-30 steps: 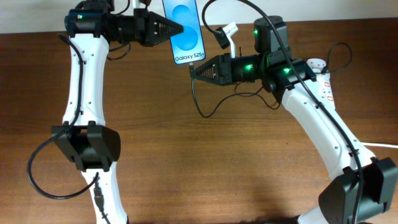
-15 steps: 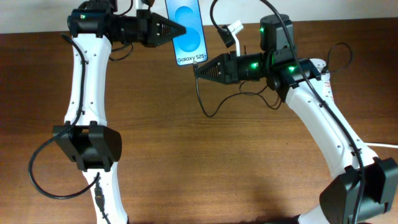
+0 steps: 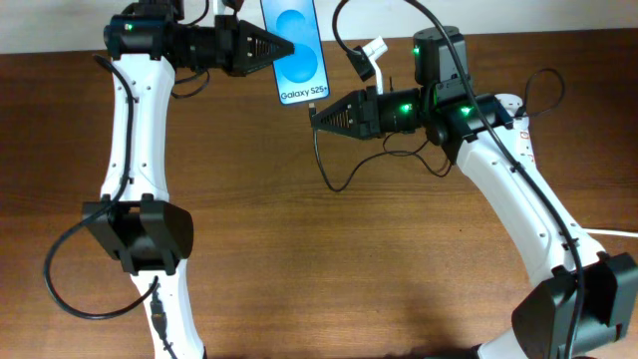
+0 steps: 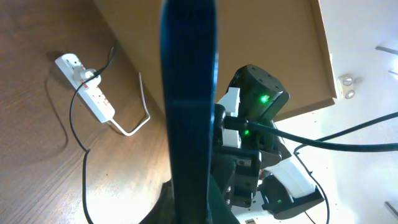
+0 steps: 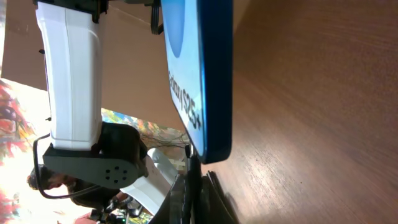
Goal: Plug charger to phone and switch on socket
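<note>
My left gripper [image 3: 287, 47] is shut on the phone [image 3: 299, 50] and holds it upright above the table's far edge, blue screen and "Galaxy S25+" text facing up. In the left wrist view the phone [image 4: 189, 106] shows edge-on as a dark bar between the jaws. My right gripper [image 3: 315, 112] is shut on the charger plug [image 5: 189, 167], whose tip sits right under the phone's bottom edge [image 5: 211, 152]. I cannot tell whether it is inserted. The thin black cable [image 3: 329, 178] loops below. The socket [image 3: 520, 135] lies at far right, partly hidden by my right arm.
In the left wrist view the socket [image 4: 87, 90] lies on the wooden table with its thick white cord [image 4: 134, 121] and a thin black cable running from it. The right arm [image 3: 518, 209] crosses the right half of the table. The table's far edge is just behind the phone.
My right gripper has barely moved, still under the phone's bottom edge. The phone and left gripper have barely moved.
</note>
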